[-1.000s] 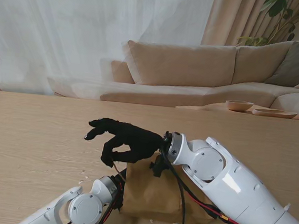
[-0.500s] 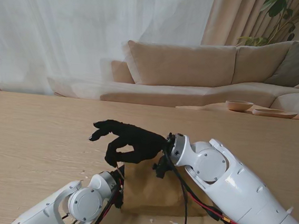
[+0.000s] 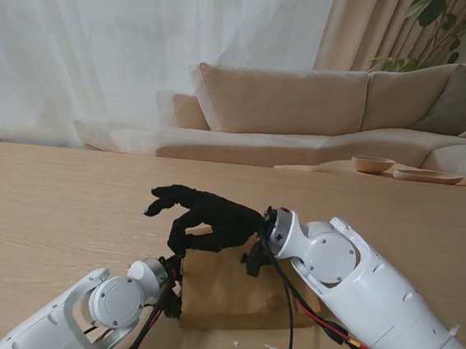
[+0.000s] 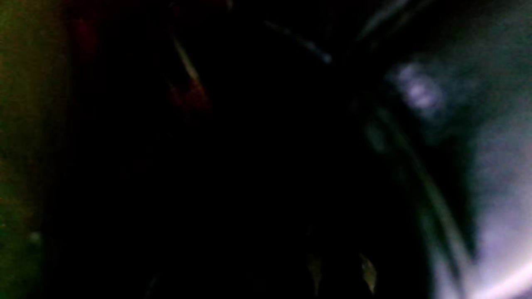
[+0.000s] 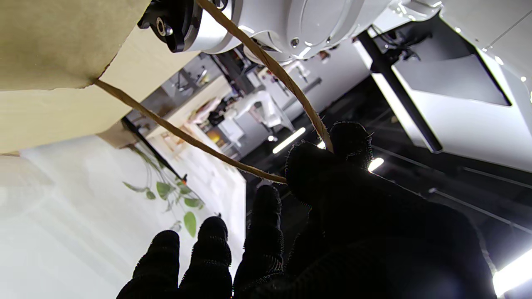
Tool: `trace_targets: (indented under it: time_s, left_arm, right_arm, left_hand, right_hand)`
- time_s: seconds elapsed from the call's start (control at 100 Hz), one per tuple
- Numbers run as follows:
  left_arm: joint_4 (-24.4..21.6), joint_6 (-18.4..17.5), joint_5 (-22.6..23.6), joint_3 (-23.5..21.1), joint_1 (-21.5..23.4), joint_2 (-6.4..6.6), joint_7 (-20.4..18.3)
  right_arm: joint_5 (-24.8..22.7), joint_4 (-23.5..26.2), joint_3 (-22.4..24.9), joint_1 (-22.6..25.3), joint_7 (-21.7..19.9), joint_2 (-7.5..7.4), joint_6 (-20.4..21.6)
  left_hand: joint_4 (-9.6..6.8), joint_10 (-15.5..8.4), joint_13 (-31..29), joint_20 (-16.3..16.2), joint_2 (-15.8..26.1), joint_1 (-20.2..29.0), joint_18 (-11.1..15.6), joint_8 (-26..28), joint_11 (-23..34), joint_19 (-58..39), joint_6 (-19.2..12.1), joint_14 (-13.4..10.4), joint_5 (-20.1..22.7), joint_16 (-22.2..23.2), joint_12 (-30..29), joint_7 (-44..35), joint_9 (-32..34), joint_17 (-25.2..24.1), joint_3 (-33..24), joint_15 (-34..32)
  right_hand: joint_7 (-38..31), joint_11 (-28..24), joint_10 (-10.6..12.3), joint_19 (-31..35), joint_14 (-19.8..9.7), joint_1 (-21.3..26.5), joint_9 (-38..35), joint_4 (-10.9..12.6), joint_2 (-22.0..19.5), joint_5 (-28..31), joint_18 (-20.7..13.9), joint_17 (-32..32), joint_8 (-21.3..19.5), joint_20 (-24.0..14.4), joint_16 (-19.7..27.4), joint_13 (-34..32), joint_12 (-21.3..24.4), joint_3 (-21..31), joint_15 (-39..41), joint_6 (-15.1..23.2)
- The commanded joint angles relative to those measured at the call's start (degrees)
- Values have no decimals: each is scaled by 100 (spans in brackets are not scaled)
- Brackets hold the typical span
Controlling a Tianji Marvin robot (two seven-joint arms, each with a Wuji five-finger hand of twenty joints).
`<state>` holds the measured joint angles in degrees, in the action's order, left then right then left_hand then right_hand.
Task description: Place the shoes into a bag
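1. Looks like the bag-opening step: the right hand (image 3: 204, 221) pinches the twine handle (image 5: 266, 62) of the paper bag (image 3: 230, 294), which sits on the table (image 3: 56, 207) near me.
2. Left hand is buried in or behind the bag — can't tell its state.
3. Next: spread the mouth wide.
4. Count: one bag, zero shoes visible.

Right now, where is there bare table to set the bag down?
Bare table lies left of the paper bag, and between the right robot hand and the far edge. It is crowded near me, where both arms flank the bag.
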<state>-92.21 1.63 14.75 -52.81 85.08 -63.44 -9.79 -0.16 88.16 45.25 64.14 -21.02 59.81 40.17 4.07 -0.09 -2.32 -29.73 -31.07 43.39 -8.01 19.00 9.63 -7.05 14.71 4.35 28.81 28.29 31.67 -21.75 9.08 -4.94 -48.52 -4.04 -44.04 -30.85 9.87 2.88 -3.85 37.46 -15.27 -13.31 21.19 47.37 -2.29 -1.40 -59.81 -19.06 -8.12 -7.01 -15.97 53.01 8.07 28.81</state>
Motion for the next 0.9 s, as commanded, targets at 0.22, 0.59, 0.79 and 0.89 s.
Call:
trace_targets:
  time_s: [0.22,0.59,0.79,0.89]
  left_arm:
    - [40,-223,645,55,14,59,35]
    - [-230,-219,1076,-62,82,136,-53]
    - [-319,-223,1113,-108,114,166,-151]
    - [-422,-151,1052,-196,201,178,-220]
  right_arm:
    - [4,69,89,98,-99,11,-47]
    - [-25,115,169,172,-89,3,-52]
    - [-36,159,234,223,-106,-6,-80]
    - [-55,191,295,276,-105,-9,-106]
  left_hand:
    - [138,-248,183,-514,-36,-140,-40,73,100,-148,-1813,-76,95,2037,204,22,-40,-5,161,-375]
    - [271,-769,101,2802,-119,-902,93,-169,-957,873,-1815,-445,188,-2715,-1630,558,-179,221,114,578]
    - [227,-596,106,2815,62,-692,28,-58,-798,806,-1224,-407,217,-2717,-1470,366,-187,217,184,578]
    - [202,-530,109,2781,278,-565,22,26,-734,799,-884,-384,611,-2716,-1196,236,-192,216,360,577]
  right_hand:
    - [-164,-9,-9,-31,-138,-2,-34,-158,-113,23,-219,75,-16,-106,-26,-25,-51,-3,47,170]
    - [-180,-5,-1,2,-125,-6,-35,-162,-111,27,-207,92,-14,-147,-25,-22,-50,15,44,162]
    - [-178,-1,-6,17,-127,-9,-28,-165,-115,18,-195,100,-14,-165,-25,-24,-49,15,44,167]
    - [-176,3,-11,25,-124,-10,-17,-167,-111,12,-192,103,-11,-174,-26,-20,-48,16,45,155]
